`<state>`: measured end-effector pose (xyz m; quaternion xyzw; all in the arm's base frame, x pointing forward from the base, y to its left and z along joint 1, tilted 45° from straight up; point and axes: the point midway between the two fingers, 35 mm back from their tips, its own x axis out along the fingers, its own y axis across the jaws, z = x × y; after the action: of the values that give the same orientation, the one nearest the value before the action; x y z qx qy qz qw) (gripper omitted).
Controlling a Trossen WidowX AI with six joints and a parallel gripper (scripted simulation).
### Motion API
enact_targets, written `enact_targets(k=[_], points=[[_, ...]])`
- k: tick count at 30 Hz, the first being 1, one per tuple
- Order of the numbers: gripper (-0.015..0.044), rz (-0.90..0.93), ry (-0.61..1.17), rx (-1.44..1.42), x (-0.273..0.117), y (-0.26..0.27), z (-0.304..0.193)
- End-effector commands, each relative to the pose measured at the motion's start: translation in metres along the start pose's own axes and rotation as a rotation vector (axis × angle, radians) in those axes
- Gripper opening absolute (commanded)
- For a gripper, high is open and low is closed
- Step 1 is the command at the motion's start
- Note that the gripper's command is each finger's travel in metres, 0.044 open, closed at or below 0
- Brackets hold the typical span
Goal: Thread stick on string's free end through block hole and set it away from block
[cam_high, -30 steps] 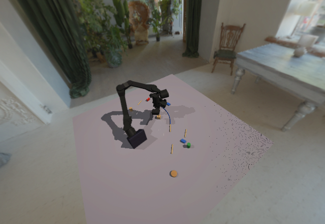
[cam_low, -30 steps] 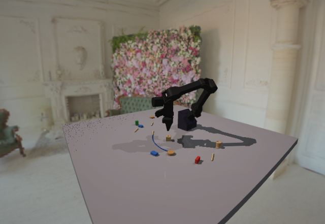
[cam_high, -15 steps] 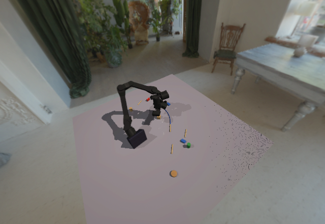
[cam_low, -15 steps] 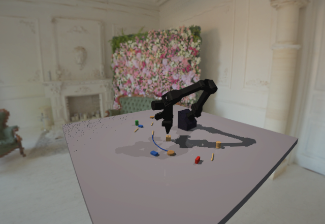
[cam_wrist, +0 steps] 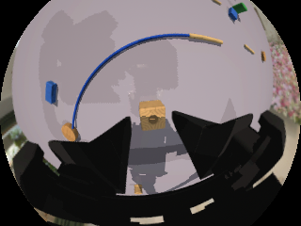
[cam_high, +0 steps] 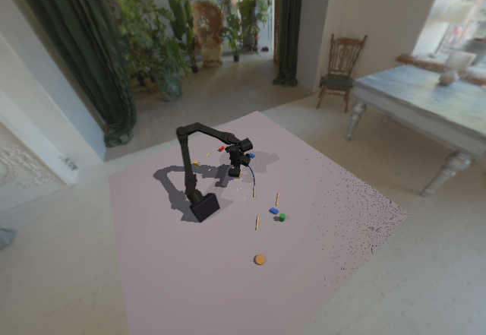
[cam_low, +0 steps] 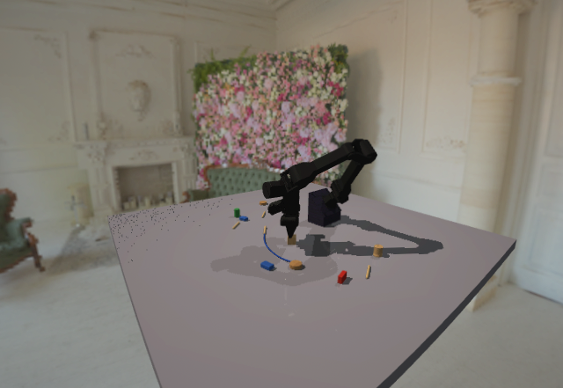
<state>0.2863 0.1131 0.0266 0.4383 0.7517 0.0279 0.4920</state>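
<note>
The black arm [cam_high: 187, 159] [cam_low: 333, 155] is bent out over the table [cam_high: 188, 268] [cam_low: 318, 329], its wrist turned down, so that the gripper [cam_high: 234, 173] [cam_low: 291, 237] [cam_wrist: 150, 117] is brought over the wooden block. Its jaws stand partly open, with nothing held between them; in the wrist view the block [cam_low: 291, 240] [cam_wrist: 152, 113] appears framed by the two tips — an alignment presumably chosen so that it can be gripped or steadied from both sides. Whether either tip touches it cannot be told.

The block rests on the table, its dark hole showing in one face, and nothing is threaded through it. The round wooden button [cam_low: 296, 265] [cam_wrist: 70, 132] lies apart from it, as the anchor of the blue string [cam_high: 254, 175] [cam_low: 271, 250] [cam_wrist: 113, 56], which is bowed in a wide curve beside the block. By that curve the tied stick [cam_high: 254, 191] [cam_low: 265, 229] [cam_wrist: 206, 40] is placed at the string's free end, flat on the table and unheld.

The smaller loose pieces, among them a green cylinder [cam_high: 282, 216] [cam_low: 237, 213] [cam_wrist: 241, 8] and a red block [cam_high: 221, 148] [cam_low: 341, 276], are set well apart from the gripper, probably as distractors. The block is perhaps being squared up first; the stick must then be gripped near its string end, so that its tip is left free for the hole. If the jaws are closed unevenly, the block could be skewed.
</note>
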Motion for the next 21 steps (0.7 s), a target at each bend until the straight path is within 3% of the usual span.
enact_targets(k=[1, 14, 21], points=[[0.0240, 0.002, 0.009, 0.009, 0.0076, -0.0017, -0.0020], [0.0240, 0.002, 0.010, 0.009, 0.0162, -0.0020, -0.0030], [0.0076, -0.001, 0.004, 0.001, 0.0150, -0.0012, -0.0021]])
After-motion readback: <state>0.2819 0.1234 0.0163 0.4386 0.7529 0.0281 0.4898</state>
